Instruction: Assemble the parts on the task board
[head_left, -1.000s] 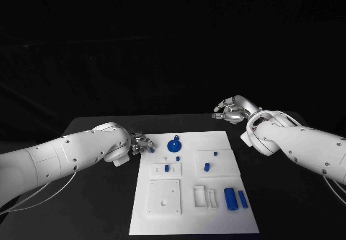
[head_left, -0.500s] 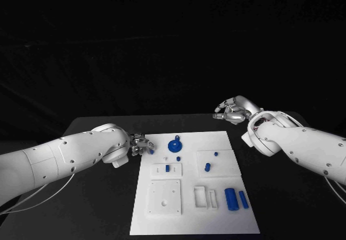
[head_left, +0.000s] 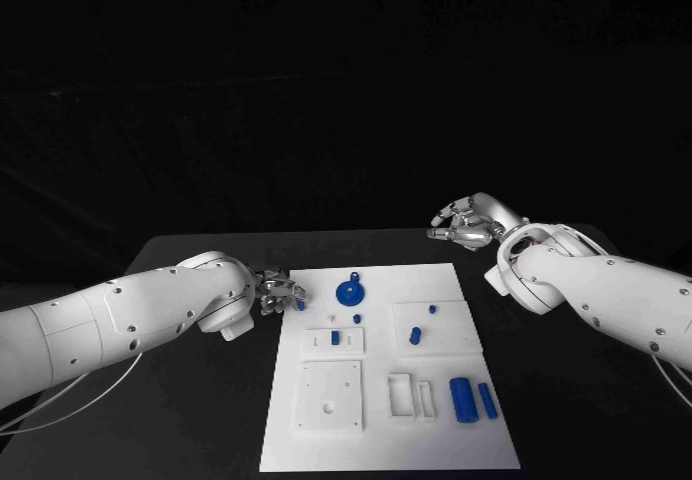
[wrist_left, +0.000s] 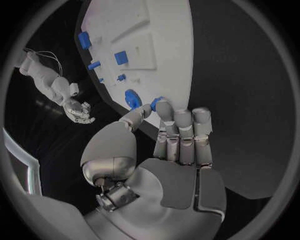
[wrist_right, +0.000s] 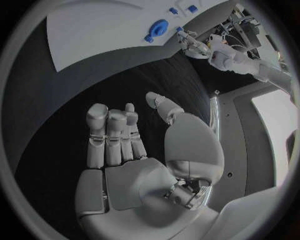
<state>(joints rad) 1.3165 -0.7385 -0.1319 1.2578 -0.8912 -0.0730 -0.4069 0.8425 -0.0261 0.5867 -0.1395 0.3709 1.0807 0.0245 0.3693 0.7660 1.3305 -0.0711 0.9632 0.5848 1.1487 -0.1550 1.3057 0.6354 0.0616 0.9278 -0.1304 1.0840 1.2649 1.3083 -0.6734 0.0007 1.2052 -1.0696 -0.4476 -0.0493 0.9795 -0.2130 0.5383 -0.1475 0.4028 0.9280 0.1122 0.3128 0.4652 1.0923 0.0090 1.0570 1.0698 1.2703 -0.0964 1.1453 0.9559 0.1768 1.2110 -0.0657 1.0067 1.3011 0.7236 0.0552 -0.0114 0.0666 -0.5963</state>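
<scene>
At the left edge of the white rectangular task board (head_left: 389, 370), the robot's silver left hand (head_left: 280, 292) pinches a small blue part (head_left: 302, 303) between thumb and fingertip, low over the board's far left corner. Just beyond it on the board lies a round blue disc-shaped part with a small tab (head_left: 351, 292). Toward the middle sit four lesser blue pieces: a short peg standing in a raised white block (head_left: 335, 338), a tiny stud (head_left: 356, 319), an oblong piece (head_left: 413, 334) and a small one on the right-hand panel (head_left: 431, 307). Near the front edge lie two blue cylinders side by side, one thick (head_left: 460, 398), one slim (head_left: 486, 399). That makes eight blue parts counted, though smaller ones may escape notice.

Off the board's far right corner, over the black table (head_left: 577, 400), the silver right hand (head_left: 464, 224) hovers with fingers loosely apart, holding nothing.

The risk, as it looks from the room: the pinch on the small part appears slight, and a tilt or slackening could drop it off the board's edge onto the dark table. A misaligned approach could also knock the disc beside it.
</scene>
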